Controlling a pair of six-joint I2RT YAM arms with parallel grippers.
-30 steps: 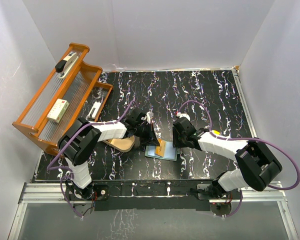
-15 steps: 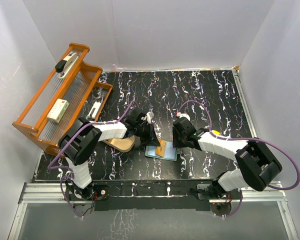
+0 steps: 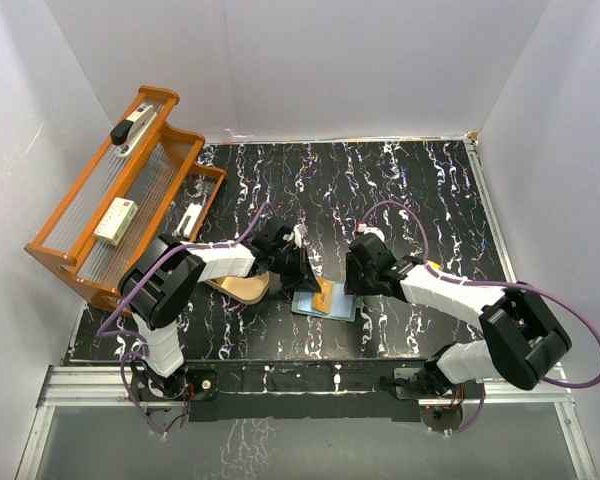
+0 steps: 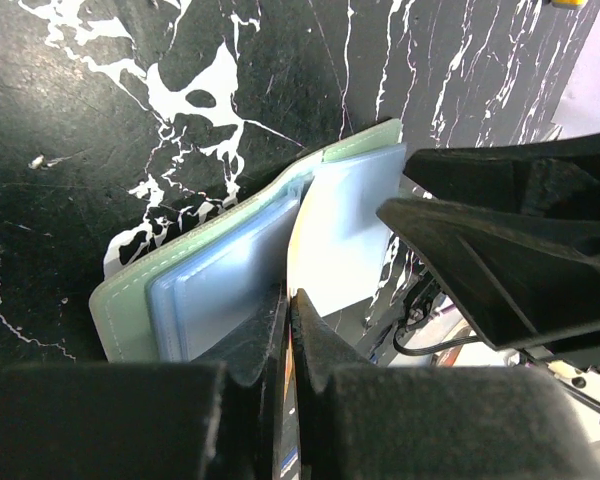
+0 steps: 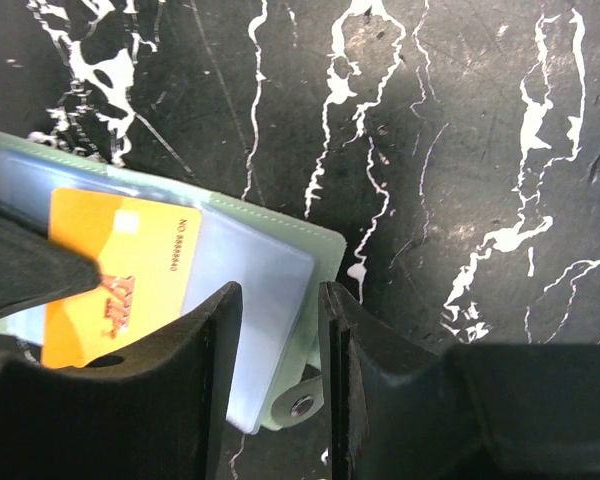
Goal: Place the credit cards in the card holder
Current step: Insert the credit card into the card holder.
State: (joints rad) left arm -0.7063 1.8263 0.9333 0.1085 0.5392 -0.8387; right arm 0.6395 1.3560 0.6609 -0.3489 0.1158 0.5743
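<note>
left claw (image 4: 290, 300) is closing tight on an orange card (image 5: 120, 272), pinching it by its near edge so that the wrist view is showing the card edge-on as a thin line between the two dark fingers. the card is standing tilted, its far edge going down among the pale blue sleeves of the card holder (image 5: 272, 262). the holder is lying open and flat on the bench (image 3: 420, 190), pale green cover underneath, blue plastic pockets facing up, a snap stud showing at its near corner. right claw (image 5: 278, 295) is hanging low over the holder's right side, fingers sitting a narrow gap apart, with the snap corner showing in that gap. cannot tell whether those fingers are pinching the cover or only hovering over it. from above, both claws are crowding in on the holder from opposite sides, left arm reaching from the left, right arm from the right, the orange card poking up between them. a tan oval dish (image 3: 238, 288) is lying just left of the holder, partly under the left arm. further left, an orange-brown wooden rack (image 3: 80, 225) is leaning at the bench edge, carrying a dark stapler (image 3: 130, 130) on its top shelf and a small pale box (image 3: 115, 220) lower down. no other cards are showing clearly in these views.
</note>
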